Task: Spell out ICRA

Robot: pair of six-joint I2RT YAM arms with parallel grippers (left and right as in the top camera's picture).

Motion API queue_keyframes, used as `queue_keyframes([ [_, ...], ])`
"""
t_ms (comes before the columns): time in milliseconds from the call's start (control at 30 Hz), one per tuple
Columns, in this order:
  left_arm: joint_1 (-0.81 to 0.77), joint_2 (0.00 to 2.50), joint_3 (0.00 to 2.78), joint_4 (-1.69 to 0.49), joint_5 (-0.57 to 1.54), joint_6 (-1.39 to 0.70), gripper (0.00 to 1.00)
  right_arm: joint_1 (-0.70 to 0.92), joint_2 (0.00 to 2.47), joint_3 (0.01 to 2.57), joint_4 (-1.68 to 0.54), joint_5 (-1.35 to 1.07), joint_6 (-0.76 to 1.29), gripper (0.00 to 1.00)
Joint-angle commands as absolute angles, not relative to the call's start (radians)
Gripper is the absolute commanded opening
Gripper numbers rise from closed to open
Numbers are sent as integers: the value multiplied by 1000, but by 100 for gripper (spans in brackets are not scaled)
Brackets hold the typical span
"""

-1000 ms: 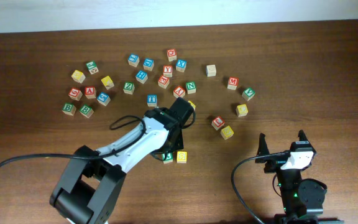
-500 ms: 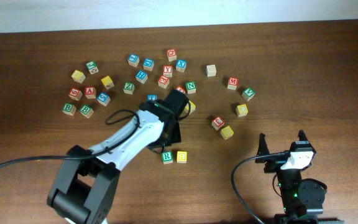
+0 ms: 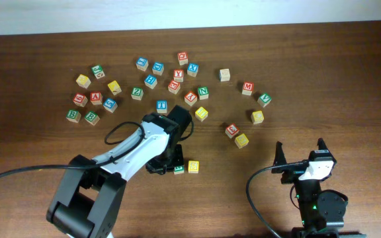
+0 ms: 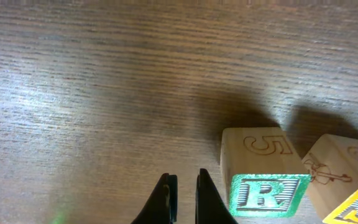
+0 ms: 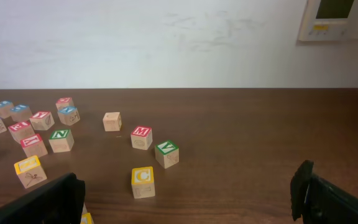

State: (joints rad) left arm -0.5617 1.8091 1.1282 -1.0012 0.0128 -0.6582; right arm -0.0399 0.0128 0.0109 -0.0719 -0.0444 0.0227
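Row is going down near the front edge, centre: R block (image 4: 265,174) plus a yellow block (image 4: 347,180), letter unreadable. Left gripper (image 4: 183,182) is hovering just beside R, fingers pressed nearly together, empty. Right gripper (image 3: 299,151) is sitting spread at the front-right corner. I'm judging the C block (image 5: 143,180), toward the right edge, as next, which needs the fingers opening first. I'm counting 28 blocks, two in the row.

The brown wood table (image 3: 323,79) holds lots of little letter blocks. A green R block (image 4: 268,193) sits on it just to the right of the left gripper (image 4: 183,190). A yellow block (image 4: 353,208) sits right next to that one, on the side away from the gripper. The other blocks (image 3: 178,74) lie spread out well in front of the gripper.
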Motion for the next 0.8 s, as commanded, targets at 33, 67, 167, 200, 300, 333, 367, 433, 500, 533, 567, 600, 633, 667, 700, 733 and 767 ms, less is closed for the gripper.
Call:
queue_keyframes([
  [33,-562,1790,1115,-971,32,-653,6,-46,7,6,-78,-40,27,98],
  [67,-562,1790,1115,-963,31,-653,6,-46,7,6,-78,-40,27,98],
  [167,-562,1790,1115,-945,31,-653,6,-46,7,6,-78,-40,27,98],
  [200,-562,1790,1115,-942,31,-653,6,-46,7,6,-78,-40,27,98],
  [300,-562,1790,1115,-932,31,-634,6,-46,7,6,-78,-40,27,98],
  [333,-562,1790,1115,-932,31,-635,6,-46,7,6,-78,-40,27,98],
  [367,-562,1790,1115,-932,31,-635,6,-46,7,6,-78,-40,27,98],
  [433,-562,1790,1115,-932,21,-634,6,-46,7,6,-78,-40,27,98],
  [500,-562,1790,1115,-932,2,-635,6,-46,7,6,-78,-40,27,98],
  [533,-562,1790,1115,-932,1,-634,6,-46,7,6,-78,-40,27,98],
  [567,-562,1790,1115,-932,1,-634,6,-46,7,6,-78,-40,27,99],
  [600,-562,1789,1116,-932,1,-634,5,-46,7,6,-78,-40,27,98],
  [633,-562,1788,1124,-933,1,-633,4,-46,7,6,-78,-40,27,98],
  [667,-562,1787,1139,-934,1,-611,3,-46,7,6,-78,-40,27,98],
  [700,-562,1779,1161,-944,1,-586,2,-46,7,6,-78,-40,27,98],
  [733,-562,1768,1183,-957,1,-577,2,-46,7,6,-78,-40,27,98],
  [767,-562,1753,1206,-973,1,-577,2,-46,7,6,-78,-40,27,98],
])
